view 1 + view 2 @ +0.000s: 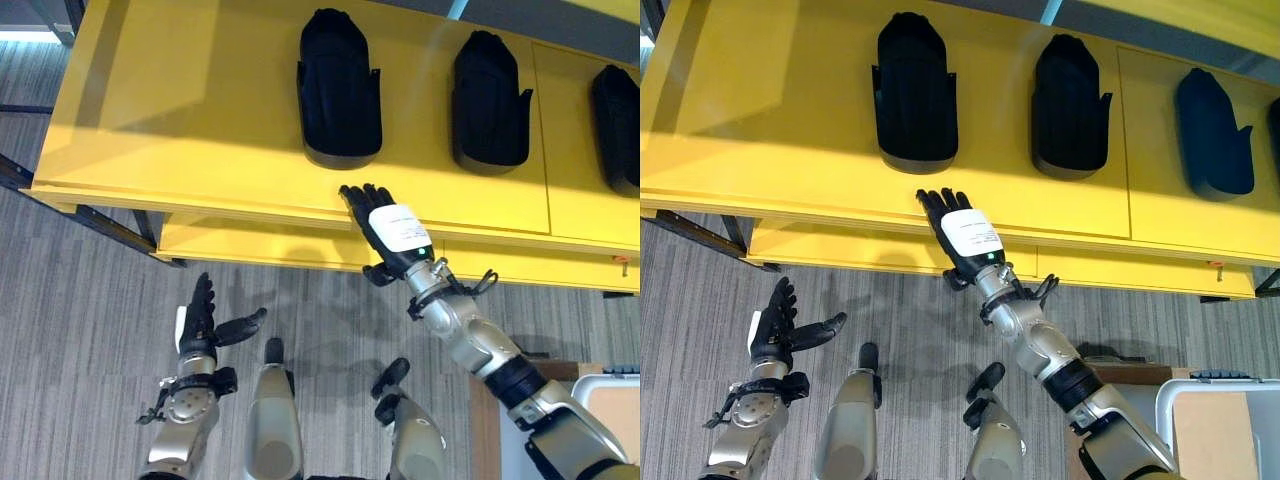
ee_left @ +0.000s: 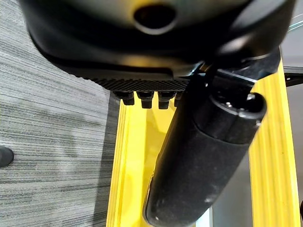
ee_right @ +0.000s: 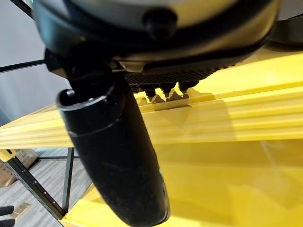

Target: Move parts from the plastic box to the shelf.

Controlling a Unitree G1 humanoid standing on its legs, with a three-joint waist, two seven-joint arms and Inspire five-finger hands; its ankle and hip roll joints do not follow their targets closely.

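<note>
Evidently rigid, light black parts (image 1: 339, 88) at twelve o'clock on shelf (image 1: 200, 130) — grab narrow ends; right hand (image 1: 385, 228) and left hand (image 1: 203, 318) fingers spread, empty.

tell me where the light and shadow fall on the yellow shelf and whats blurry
Left eye view: a brighter band of light crosses the yellow shelf top, with a darker shaded area at its upper left; the black moulded parts reflect faintly in the glossy surface. Right wrist view: the right hand looms close, its thumb soft-edged, casting a shadow on the shelf. Left wrist view: the left hand is similarly soft.
</note>
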